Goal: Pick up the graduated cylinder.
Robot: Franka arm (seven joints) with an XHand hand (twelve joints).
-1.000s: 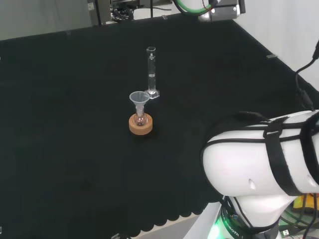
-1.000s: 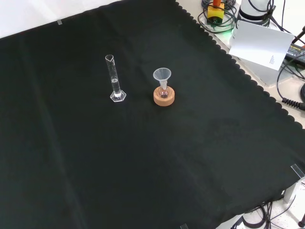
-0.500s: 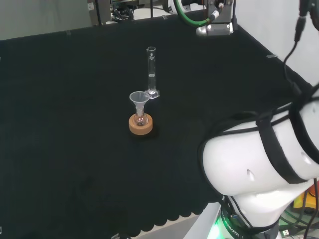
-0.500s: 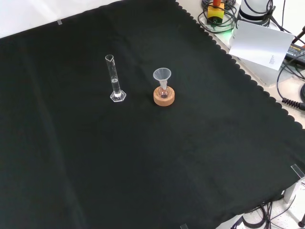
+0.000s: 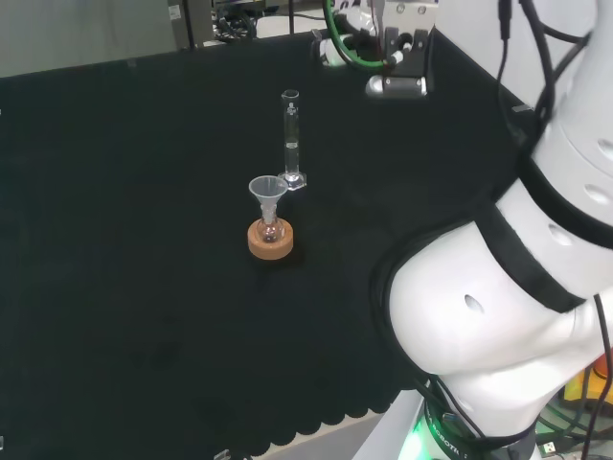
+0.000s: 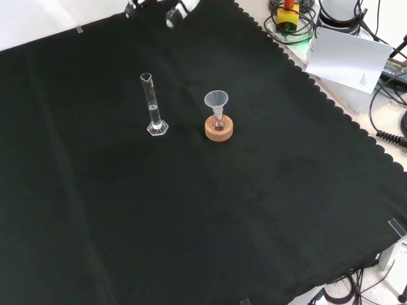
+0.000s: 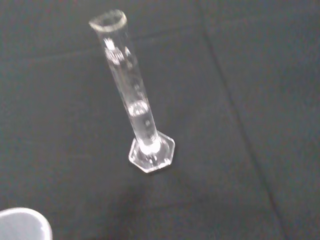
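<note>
1. While the graduated cylinder [image 6: 153, 105] stood upright on its hexagonal foot on the black cloth [image 6: 210, 216], exactly where it had been a second earlier, it held a little clear liquid low in its tube and nothing touched it.
2. Just beside it, to the right in the front view, the small flask [image 6: 219, 122] on its cork ring [image 6: 219, 129] with the clear funnel [image 6: 216, 100] in its neck had not shifted either.
3. What changed was the arm: over that second the hand [image 6: 175, 14] came into the top edge of the front view, well apart from the cylinder and above the cloth's far side.
4. Whether its fingers were straight or curled could not be told.
5. Judging from this, the approach had only begun: the wrist camera already framed the cylinder, so the reach looked aimed, but descent and grasp remained, with the funnel close enough to be knocked.
</note>
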